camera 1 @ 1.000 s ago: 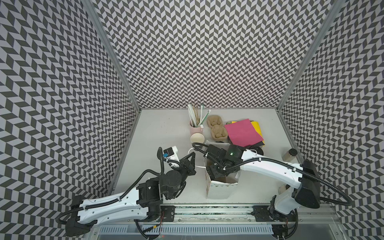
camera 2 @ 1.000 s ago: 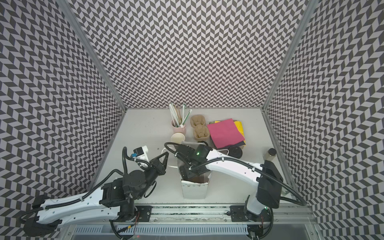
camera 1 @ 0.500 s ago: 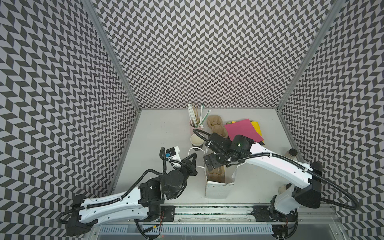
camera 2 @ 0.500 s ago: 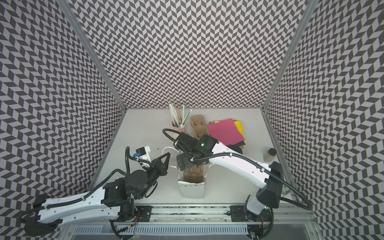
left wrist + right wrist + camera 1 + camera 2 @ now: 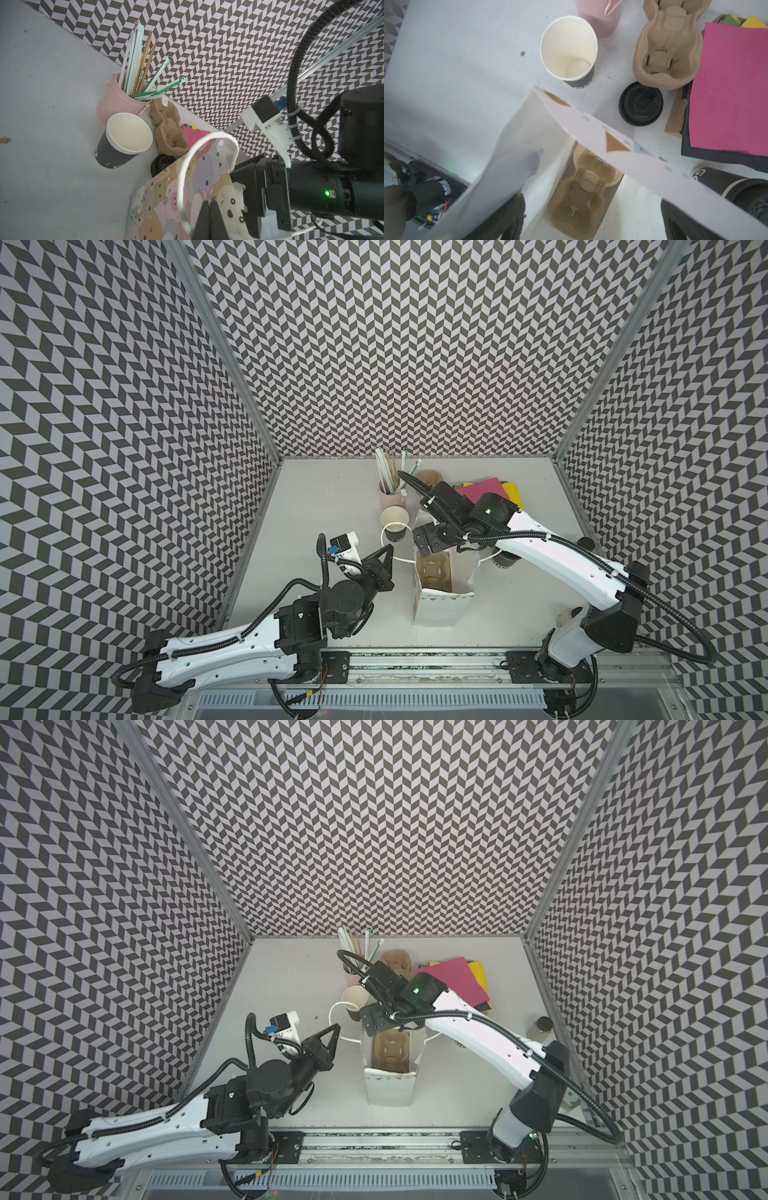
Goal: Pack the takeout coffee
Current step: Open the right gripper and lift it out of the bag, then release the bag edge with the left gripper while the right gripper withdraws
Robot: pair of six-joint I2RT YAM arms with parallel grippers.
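Observation:
The takeout coffee [image 5: 720,180], a dark grey cup with a black lid, stands on the table just right of the paper bag [image 5: 440,605]; in a top view only its edge [image 5: 506,568] shows under my right arm. The bag stands upright and open, with a tan cup carrier [image 5: 434,572] on its floor. My right gripper [image 5: 432,537] hangs open above the bag's far rim, holding nothing. My left gripper [image 5: 208,204] is shut at the bag's left side, and the white handle loop [image 5: 182,176] passes beside its fingers.
A lidless dark cup [image 5: 395,518] stands behind the bag, with a loose black lid [image 5: 640,104] beside it. Behind them are a pink bucket of straws [image 5: 390,495], stacked carriers [image 5: 668,52] and pink napkins [image 5: 484,491]. A tan bottle [image 5: 540,1029] stands at the right wall.
My right gripper has risen out of the bag and drawn back toward the far rim, leaving the carrier inside. The left arm has not moved.

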